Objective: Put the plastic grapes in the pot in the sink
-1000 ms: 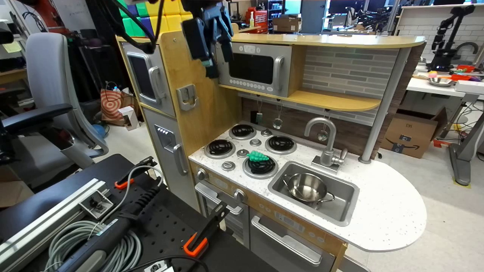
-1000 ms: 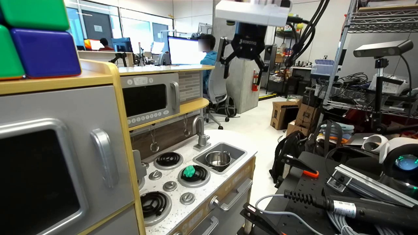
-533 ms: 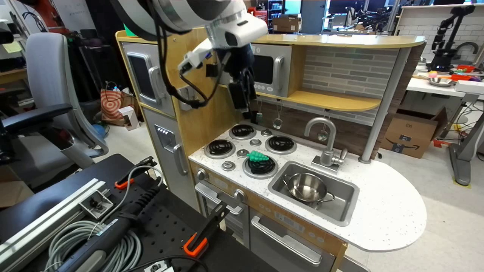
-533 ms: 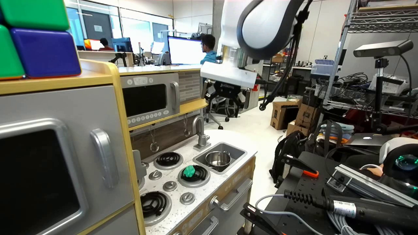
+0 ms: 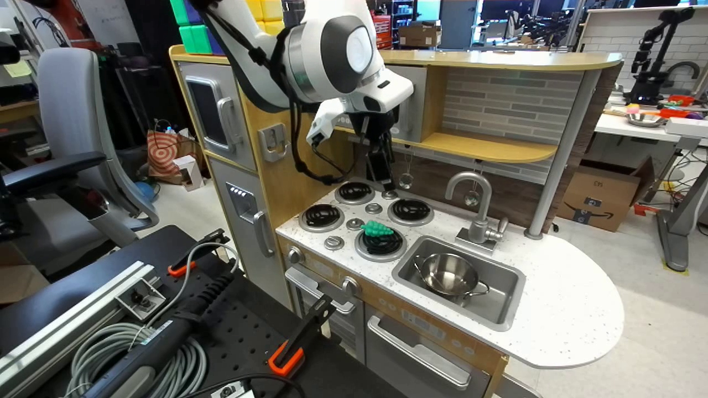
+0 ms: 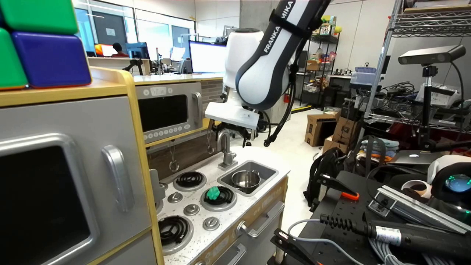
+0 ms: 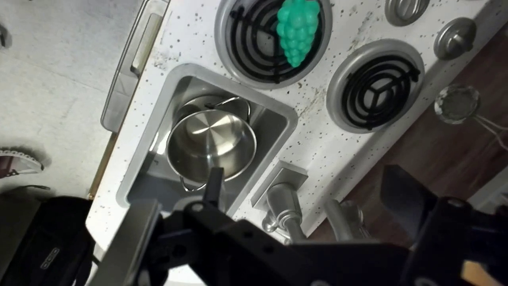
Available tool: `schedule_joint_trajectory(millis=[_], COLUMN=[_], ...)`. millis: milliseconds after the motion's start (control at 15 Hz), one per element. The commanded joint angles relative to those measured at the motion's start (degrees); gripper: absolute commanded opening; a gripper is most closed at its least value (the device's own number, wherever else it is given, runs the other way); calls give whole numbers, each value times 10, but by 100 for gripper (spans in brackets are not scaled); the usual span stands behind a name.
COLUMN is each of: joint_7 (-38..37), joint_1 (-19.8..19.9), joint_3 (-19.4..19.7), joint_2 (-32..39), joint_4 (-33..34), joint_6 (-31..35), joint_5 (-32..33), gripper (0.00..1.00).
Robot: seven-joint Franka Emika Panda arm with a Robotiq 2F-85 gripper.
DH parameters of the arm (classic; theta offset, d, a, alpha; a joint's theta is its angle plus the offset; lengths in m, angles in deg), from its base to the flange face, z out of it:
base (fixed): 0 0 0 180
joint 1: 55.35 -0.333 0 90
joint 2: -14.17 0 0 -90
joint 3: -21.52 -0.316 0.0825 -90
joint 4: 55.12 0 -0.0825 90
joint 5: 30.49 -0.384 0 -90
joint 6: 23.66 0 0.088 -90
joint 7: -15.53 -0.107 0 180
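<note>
Hand point(image 7: 303, 172): closest to us in the wrist view, dark and angular, made of hard-edged links; we see its fingers point(image 7: 405, 194) standing wide apart.
Faucet point(image 7: 283, 198): satin silver to our eye, a rounded body rising from a squared base; its spout shows curved in both exterior views.
Sink point(image 7: 264, 123): a smooth grey basin, oblong, with rounded corners and a flat rim.
Pot point(image 7: 211, 139): polished metal, round, its mouth facing up, with two thin loop handles; we catch a star of light across the bottom. It sits inside the sink.
Worktop point(image 7: 325, 159): white, speckled with dark flecks and marked by brownish scuffs that we notice here and there.
Burner point(image 7: 252, 51): a black spiral coil set in a broad silver ring, just beside the sink.
Grapes point(image 7: 298, 31): a bluish-green, knobbly bunch of rounded beads, tapering to a blunt tip that points roughly toward the faucet; the upper edge of the wrist view cuts off their wide end from us.
Grapes' place: on the burner, over one side of the coil; lower than the hand and well apart from it, beyond its fingers as we look along them in the wrist view.
</note>
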Motion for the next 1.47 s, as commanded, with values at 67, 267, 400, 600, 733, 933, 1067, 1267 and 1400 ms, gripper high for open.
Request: schedule_joint_trajectory(millis=[67,267,400,600,733,933,1067,1267,1400], joint_7=[102,114,118,119,119,112,102,112,113], joint_1=[13,-3,-17,-16,-16,-23,-22,-4,-2], joint_3=[-61,-53,-40,-38,-38,-27,-24,-38,-42], joint_2=[22,44,26,35,35,50,73,117,149], joint_4=[32,59,32,41,42,66,99,159,191], joint_6=[-16,-32,-17,-24,-24,-57,-102,-160,-146], joint_5=[-122,-173,-180,-188,-189,-189,-195,-208,-217], gripper=[100,100,100,100,100,100,100,100,100])
